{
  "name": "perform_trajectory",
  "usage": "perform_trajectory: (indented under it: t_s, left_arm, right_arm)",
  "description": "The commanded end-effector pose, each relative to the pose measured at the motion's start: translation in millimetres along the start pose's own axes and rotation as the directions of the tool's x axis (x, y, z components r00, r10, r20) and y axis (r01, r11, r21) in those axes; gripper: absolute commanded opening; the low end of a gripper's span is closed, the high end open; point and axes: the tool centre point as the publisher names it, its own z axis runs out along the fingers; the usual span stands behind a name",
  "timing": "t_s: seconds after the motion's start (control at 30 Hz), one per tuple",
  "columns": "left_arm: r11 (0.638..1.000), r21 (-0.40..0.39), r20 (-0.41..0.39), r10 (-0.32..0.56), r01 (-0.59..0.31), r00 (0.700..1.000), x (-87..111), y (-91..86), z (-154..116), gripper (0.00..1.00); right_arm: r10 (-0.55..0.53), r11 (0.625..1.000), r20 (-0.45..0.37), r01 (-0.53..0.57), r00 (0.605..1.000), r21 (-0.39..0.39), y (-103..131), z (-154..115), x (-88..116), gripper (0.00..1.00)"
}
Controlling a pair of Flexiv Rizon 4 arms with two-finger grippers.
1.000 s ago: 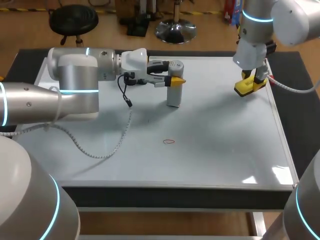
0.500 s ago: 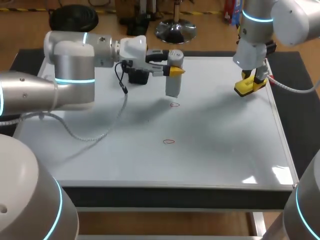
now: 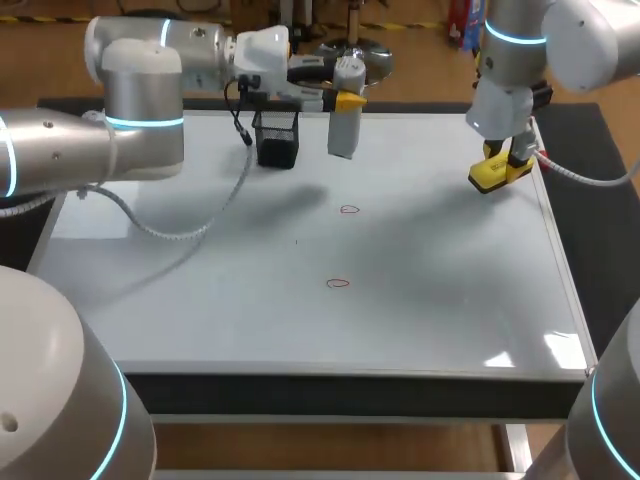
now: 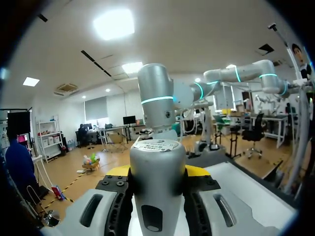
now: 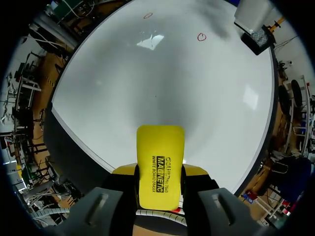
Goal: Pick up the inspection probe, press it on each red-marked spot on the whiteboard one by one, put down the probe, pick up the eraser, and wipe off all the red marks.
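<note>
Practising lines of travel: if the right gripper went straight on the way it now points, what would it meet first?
Probably bare whiteboard: the right gripper points down at it, so its yellow eraser would touch first, short of both red marks.

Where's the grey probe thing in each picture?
Head view: the inspection probe hangs in the left pincer over the whiteboard at its far edge, right of the black mesh holder.
Left wrist view: the probe fills the middle, clamped between the pincer's fingers.
Right wrist view: the probe is the pale shape beside the holder, far across the whiteboard.
Shared landmark: the holder, though not in the left wrist view.
</note>
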Motion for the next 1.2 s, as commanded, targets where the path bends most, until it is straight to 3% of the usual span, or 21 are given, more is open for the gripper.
perform_trajectory:
  t_s: [0.03,0.7,1.2]
  left_arm:
    - [1.0,0.006,-0.071,-0.013,0.013,0.997,-18.8,-1.3,-1.0,0.0]
    - [0.999,0.044,-0.232,0.014,-0.004,0.973,-70.6,-22.1,-6.1,0.0]
    - [1.0,0.005,-0.334,-0.027,0.031,0.942,-100.7,-10.0,-10.3,0.0]
  right_arm:
    - [-0.001,1.0,-0.002,0.001,1.0,0.001,-0.7,-0.9,0.1,0.0]
    - [-0.001,1.0,-0.002,0.001,1.0,0.001,-0.7,-0.9,0.1,0.0]
    - [-0.001,1.0,-0.002,0.001,1.0,0.001,-0.7,-0.9,0.1,0.0]
